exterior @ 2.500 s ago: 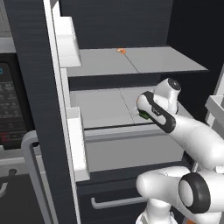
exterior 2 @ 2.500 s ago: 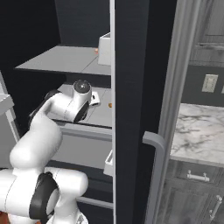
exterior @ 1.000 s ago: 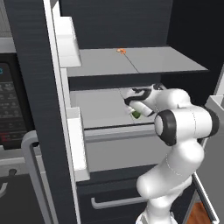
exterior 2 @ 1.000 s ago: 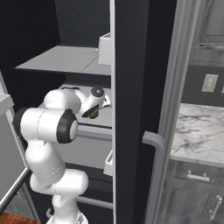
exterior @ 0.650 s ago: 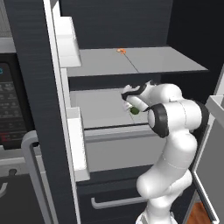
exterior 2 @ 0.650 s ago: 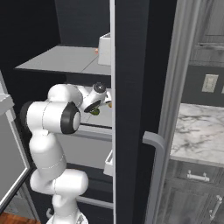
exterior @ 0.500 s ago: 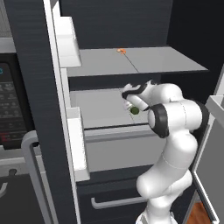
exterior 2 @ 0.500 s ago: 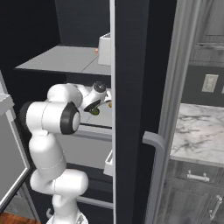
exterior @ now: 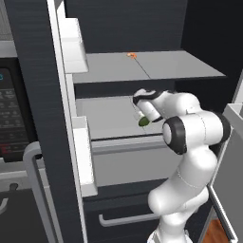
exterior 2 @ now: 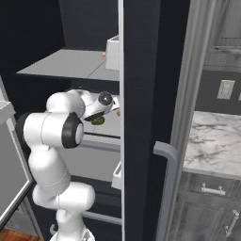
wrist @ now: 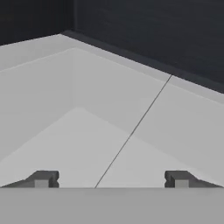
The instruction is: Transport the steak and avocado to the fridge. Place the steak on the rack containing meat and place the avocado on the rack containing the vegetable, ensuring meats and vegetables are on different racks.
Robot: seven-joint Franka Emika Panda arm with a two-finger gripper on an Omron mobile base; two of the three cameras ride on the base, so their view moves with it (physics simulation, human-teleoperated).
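So the arm was reaching into the open fridge (exterior: 199, 28), with its hand over the lower grey shelf (exterior: 109, 118), under the rack containing meat (exterior: 161, 66). That upper rack had the tiny orange morsel (exterior: 131, 55) sitting near its back, right by the thin seam line.

The gripper (wrist: 109, 178) had its jaws spread wide apart in the hand view, one fingertip (wrist: 43, 178) on each side and nothing between them, just bare grey shelf with a seam line (wrist: 131, 133) running off toward the black back wall (wrist: 144, 30).

The avocado (exterior: 143, 122) was down on the lower shelf near its front edge, a little dark green oval right at the end of the robot's hand. You could see it from the right base view too (exterior 2: 98, 120), tucked just below the wrist. Whether the fingers were still brushing it, I honestly couldn't tell from either base view, but they weren't clamped on it.

In the right base view there was also a small orange-brown bit (exterior 2: 117, 112) just behind the hand on that same shelf, mostly hidden by the fridge wall, so I couldn't make out much of it.

White door bins (exterior: 73, 38) were on the left, and a microwave (exterior: 12, 118) was beside the fridge.
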